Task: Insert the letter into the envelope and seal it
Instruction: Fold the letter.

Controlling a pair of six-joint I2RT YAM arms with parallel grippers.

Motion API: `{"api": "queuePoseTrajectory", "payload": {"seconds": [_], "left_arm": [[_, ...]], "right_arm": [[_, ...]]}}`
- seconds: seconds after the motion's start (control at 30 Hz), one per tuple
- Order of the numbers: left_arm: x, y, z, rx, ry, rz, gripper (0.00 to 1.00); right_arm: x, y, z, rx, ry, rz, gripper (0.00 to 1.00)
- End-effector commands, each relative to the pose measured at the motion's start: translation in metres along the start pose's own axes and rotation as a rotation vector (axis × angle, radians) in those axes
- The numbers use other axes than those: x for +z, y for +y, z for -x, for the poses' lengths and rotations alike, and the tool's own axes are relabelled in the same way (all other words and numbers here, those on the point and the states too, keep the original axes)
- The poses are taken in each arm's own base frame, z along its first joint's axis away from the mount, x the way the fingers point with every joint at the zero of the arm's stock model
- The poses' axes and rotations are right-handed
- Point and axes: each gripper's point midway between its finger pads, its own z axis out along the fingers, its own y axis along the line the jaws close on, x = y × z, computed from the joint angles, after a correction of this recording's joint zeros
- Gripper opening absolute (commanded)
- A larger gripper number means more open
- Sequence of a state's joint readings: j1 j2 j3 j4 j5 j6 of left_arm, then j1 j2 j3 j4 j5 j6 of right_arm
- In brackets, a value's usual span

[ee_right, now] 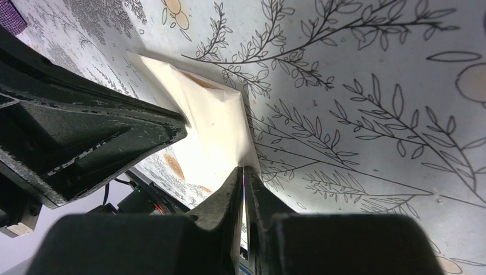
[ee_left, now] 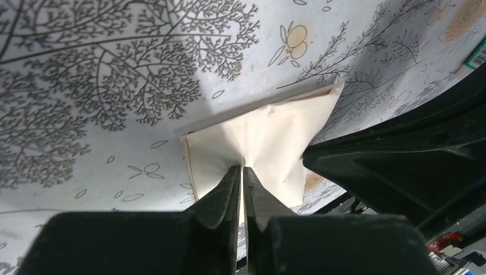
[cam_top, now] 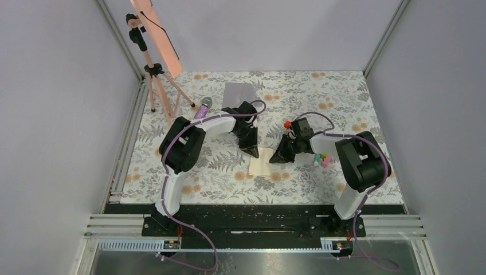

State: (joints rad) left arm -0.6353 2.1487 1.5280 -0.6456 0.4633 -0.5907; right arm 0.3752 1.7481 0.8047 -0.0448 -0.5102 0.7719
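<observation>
pinching the letter with left hand and right hand, close together on the creased sheet, well apart from the envelope.

- The left gripper has its two black fingers pressed together on the far half of the letter.
- The cream sheet is creased in the middle, and its far edge lies on the table cover.
- The dark tip of the right gripper meets the right side of the letter.
- The table cover is printed with grey trees and leaves.
</observation>
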Motion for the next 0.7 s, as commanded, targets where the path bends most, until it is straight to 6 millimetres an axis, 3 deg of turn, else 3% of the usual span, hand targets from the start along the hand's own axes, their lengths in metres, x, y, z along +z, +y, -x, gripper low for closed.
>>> {"api": "queuePoseTrajectory", "payload": {"seconds": [0.0, 0.2, 0.47, 0.57, 0.67], "left_arm": [[-0.030, -0.013, 0.011, 0.030, -0.091, 0.009, 0.08], [-0.046, -0.032, 0.015, 0.031, -0.152, -0.039, 0.14], [-0.013, -0.041, 0.008, 0.023, -0.066, -0.101, 0.13], [-0.001, -0.035, 0.006, 0.022, -0.047, -0.088, 0.12], [0.007, -0.013, 0.006, 0.012, -0.037, 0.023, 0.10]], "right_arm": [[0.007, -0.018, -0.001, -0.005, 0.007, -0.082, 0.11], [0.007, -0.018, 0.001, -0.006, 0.003, -0.093, 0.11], [0.006, -0.023, 0.001, 0.000, 0.000, -0.117, 0.11], [0.006, -0.024, 0.001, 0.004, -0.001, -0.129, 0.10], [0.005, -0.025, 0.002, 0.005, -0.003, -0.138, 0.10]]}}
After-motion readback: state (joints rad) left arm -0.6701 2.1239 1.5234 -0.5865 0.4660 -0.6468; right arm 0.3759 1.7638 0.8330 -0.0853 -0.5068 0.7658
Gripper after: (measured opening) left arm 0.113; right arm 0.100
